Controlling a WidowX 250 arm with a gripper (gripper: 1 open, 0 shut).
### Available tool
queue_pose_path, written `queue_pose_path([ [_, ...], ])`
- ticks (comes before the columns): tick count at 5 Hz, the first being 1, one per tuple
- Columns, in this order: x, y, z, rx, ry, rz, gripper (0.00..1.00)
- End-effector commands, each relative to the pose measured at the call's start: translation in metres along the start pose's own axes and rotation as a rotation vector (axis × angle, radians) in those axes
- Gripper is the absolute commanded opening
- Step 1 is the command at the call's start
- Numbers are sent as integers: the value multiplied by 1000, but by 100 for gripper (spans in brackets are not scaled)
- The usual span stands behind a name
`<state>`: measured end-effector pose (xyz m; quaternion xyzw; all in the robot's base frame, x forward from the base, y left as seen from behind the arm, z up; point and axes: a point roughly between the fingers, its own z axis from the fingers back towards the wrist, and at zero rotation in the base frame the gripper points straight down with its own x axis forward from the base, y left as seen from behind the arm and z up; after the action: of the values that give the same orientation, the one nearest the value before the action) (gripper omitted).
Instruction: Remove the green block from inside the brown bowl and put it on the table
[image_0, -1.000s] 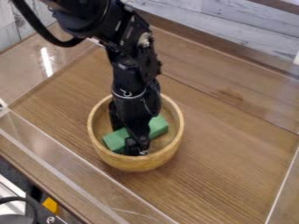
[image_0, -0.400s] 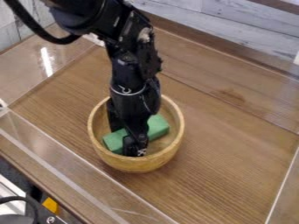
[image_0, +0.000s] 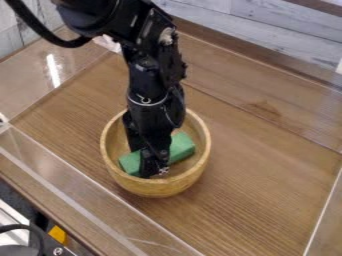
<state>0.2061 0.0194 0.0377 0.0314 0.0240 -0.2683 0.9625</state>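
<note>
Camera view: black gripper (image_0: 151, 168) reaches down inside the round tan wooden bowl (image_0: 199, 176), fingers at the green rectangular block (image_0: 181, 147), which lies in the bowl. Whether the fingers have clamped it cannot be told (the black linkage hides the contact). Step in hand, as judged: securing the block. Advice: centre the fingers across its narrow width, close evenly without pushing the bowl wall, confirm grip, then lift straight until clear of the rim before moving over the wood-grain bench (image_0: 257, 150).
</note>
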Motion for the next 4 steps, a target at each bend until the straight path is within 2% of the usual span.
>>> queue_pose_path([
  [1,7,3,15,25,-53,4,0],
  [4,6,-4,30,-8,-80,44,0],
])
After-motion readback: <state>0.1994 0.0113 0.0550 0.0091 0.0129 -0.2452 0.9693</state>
